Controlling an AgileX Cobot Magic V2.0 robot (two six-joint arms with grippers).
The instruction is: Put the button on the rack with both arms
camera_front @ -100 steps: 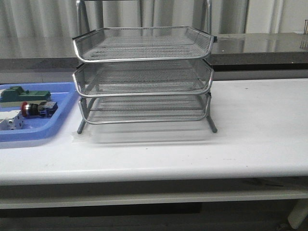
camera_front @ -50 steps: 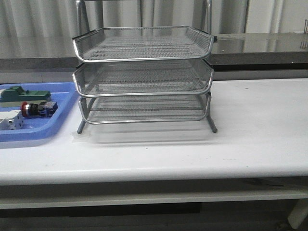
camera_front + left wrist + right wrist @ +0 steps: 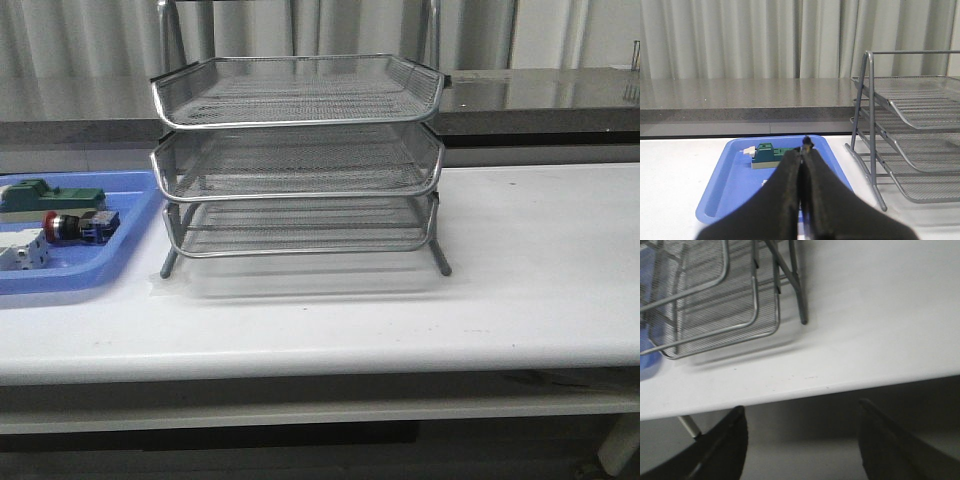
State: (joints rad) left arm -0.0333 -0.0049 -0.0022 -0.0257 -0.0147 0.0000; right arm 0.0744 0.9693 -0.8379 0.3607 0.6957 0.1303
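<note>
The button (image 3: pixel 78 226), with a red head and a blue-grey body, lies on its side in the blue tray (image 3: pixel 60 280) at the table's left. The three-tier wire-mesh rack (image 3: pixel 297 160) stands mid-table, and all its tiers look empty. Neither arm shows in the front view. In the left wrist view my left gripper (image 3: pixel 802 152) is shut with nothing between its fingers, and it hovers in front of the blue tray (image 3: pixel 730 185); the button is hidden behind the fingers there. In the right wrist view my right gripper (image 3: pixel 800 412) is open and empty, higher than the table's front edge near the rack (image 3: pixel 715 315).
A green rectangular block (image 3: pixel 50 197) and a white block (image 3: pixel 22 255) share the blue tray with the button. The green block (image 3: pixel 767 155) lies beyond the left fingertips, and the rack's leg (image 3: pixel 865 150) stands beside the tray. A grey counter runs behind the table.
</note>
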